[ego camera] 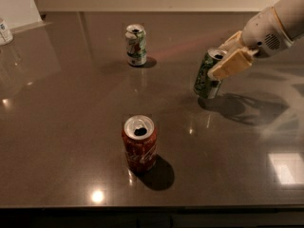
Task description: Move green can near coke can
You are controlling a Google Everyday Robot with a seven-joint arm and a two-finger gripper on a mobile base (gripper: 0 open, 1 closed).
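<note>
Green can (205, 83) tilts in claw (218, 61) at right.

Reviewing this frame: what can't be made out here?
Camera view: the pincer grips the top of the green can; its far finger is hidden behind the can.
The arm is cut off by the right edge.
A white object at far left is cut by the edge; unidentifiable.

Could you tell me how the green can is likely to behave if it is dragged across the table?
The green can is tall, narrow and tilted, with the gripper, at the right of the table, clamping its jaws near its top, so it may tip. The glossy surface probably lets its base slide. Its opened top suggests it could be light.
</note>
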